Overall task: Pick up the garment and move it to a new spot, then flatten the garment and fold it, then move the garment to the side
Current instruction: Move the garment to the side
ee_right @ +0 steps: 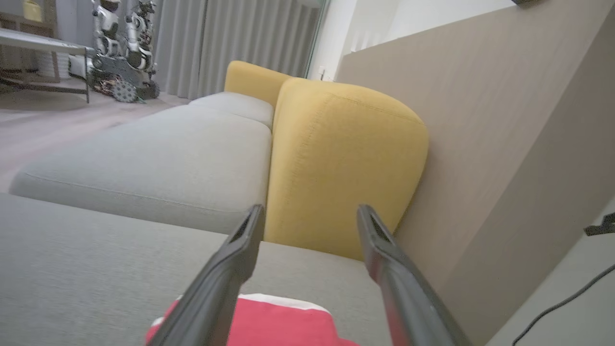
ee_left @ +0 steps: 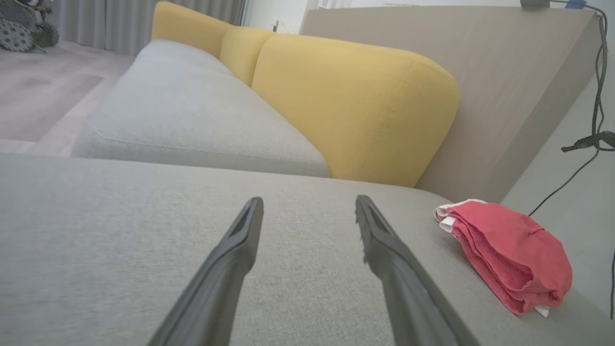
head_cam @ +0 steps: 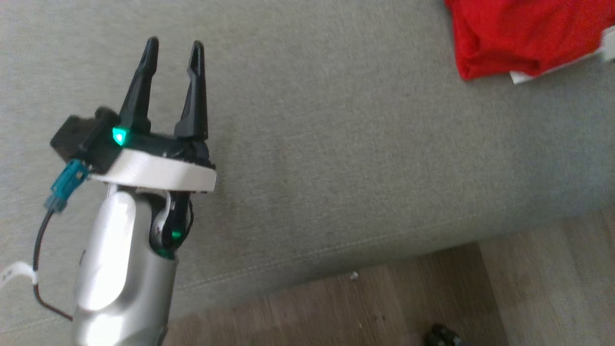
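**Grey sofa seat [head_cam: 360,144], red garment [head_cam: 523,33] sitting in the corner**

Seat fabric takes up most of my head camera, with a strip of wooden floor [head_cam: 336,307] along the bottom of the frame. The garment is at the top right corner of that view, folded into a compact stack with some white showing at one edge. On the left wrist camera it's at the lower right [ee_left: 509,254], lying on the seat close to the wood panel [ee_left: 504,72]. Yellow back cushions [ee_left: 355,105] run across the top middle, and a dark cable [ee_left: 596,96] hangs at the far right.

My left end effector [head_cam: 175,44] is at the left of the head view, fingers spread wide with nothing between them. It's over bare seat, well apart from the garment. My right end effector [ee_right: 311,210] is wide open too on its own wrist camera and has hold of nothing. The garment shows at the bottom edge of that frame, under the two fingers. They don't touch the cloth.
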### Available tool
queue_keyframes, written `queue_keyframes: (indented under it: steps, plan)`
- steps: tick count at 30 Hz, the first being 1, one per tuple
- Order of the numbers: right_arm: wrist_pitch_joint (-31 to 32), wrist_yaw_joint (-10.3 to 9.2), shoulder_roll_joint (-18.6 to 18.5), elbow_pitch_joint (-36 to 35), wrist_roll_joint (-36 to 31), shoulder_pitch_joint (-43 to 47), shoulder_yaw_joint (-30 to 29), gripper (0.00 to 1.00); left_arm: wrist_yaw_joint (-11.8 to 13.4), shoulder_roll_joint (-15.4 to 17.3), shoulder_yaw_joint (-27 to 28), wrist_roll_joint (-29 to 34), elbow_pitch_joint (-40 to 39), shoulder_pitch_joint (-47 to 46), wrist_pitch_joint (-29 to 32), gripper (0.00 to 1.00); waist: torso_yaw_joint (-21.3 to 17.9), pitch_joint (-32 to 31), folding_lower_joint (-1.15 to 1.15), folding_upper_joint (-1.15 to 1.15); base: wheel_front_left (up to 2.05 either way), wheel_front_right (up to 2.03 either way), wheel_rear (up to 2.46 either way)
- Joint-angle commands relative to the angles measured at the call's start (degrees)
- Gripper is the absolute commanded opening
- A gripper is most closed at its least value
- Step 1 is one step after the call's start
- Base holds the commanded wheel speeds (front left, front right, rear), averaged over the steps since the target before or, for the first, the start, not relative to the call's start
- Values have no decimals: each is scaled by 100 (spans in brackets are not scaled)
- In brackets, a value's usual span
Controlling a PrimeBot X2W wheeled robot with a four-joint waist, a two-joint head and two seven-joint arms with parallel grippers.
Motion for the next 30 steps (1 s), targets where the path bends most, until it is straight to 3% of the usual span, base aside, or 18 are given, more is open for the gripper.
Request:
queue_keyframes:
  steps: [1,11,15,20,24,30]
  plan:
    - [-4,10,59,-310,14,210,127,100,55,68,181,-55,-258,101,-29,100,351,-475,0,0,0,0,0]
    - [-365,10,778,-934,150,1183,332,100,253,68,296,-274,-498,744,-29,100,1079,-1227,0,0,0,0,0]
    - [-663,10,1040,-950,-32,1667,372,100,202,68,164,-44,-443,1003,-29,100,1265,-1436,0,0,0,0,0]
    - [-948,10,1374,-890,-265,2265,246,100,258,68,93,79,-426,1326,-29,100,1410,-1666,0,0,0,0,0]
    - [-1096,10,1671,-840,-458,2654,-2,100,477,68,183,107,-420,1565,-29,100,1435,-1814,0,0,0,0,0]
    - [-1209,10,1889,-825,-711,3059,-190,100,536,68,196,139,-385,1801,-29,100,1476,-1989,0,0,0,0,0]
